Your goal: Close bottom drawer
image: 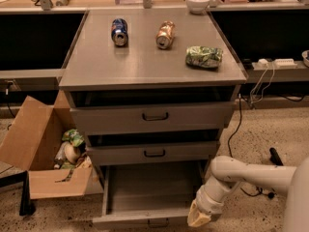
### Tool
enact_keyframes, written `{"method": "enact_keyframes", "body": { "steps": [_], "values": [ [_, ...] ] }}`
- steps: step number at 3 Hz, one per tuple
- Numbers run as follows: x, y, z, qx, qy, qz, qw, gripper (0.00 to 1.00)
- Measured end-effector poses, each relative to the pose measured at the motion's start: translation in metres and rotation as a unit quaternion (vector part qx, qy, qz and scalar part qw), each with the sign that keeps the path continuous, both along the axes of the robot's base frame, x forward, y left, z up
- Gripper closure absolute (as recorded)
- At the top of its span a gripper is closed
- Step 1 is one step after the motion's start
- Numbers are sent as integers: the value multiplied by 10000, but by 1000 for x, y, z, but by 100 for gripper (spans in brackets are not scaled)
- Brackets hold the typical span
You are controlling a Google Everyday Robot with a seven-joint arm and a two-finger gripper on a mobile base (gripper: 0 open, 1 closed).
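The bottom drawer [145,197] of the grey metal cabinet stands pulled far out, and its inside looks empty. Its narrow front panel [140,220] with a small dark handle sits at the lower edge of the camera view. My gripper [198,220] hangs at the end of the white arm, low at the right end of that front panel, touching or nearly touching it. The middle drawer [154,152] and top drawer [154,116] above are each slightly ajar.
On the cabinet top lie a blue can [119,31], a copper can [165,35] and a green crumpled bag [204,56]. A white bowl [198,2] stands behind. An open cardboard box [43,153] with rubbish stands left of the cabinet. Cables run on the floor at right.
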State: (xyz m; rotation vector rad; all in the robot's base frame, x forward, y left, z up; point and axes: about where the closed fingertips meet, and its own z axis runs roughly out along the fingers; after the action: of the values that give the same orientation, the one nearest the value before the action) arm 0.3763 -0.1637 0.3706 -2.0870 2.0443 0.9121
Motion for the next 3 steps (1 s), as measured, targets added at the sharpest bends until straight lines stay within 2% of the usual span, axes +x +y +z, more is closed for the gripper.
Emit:
{"method": "enact_keyframes", "body": {
  "steps": [1,3],
  "values": [
    [3,-2,-23,86,132,-5,9999,100],
    [7,-6,-109,-1,180,100,9998,100]
  ]
}}
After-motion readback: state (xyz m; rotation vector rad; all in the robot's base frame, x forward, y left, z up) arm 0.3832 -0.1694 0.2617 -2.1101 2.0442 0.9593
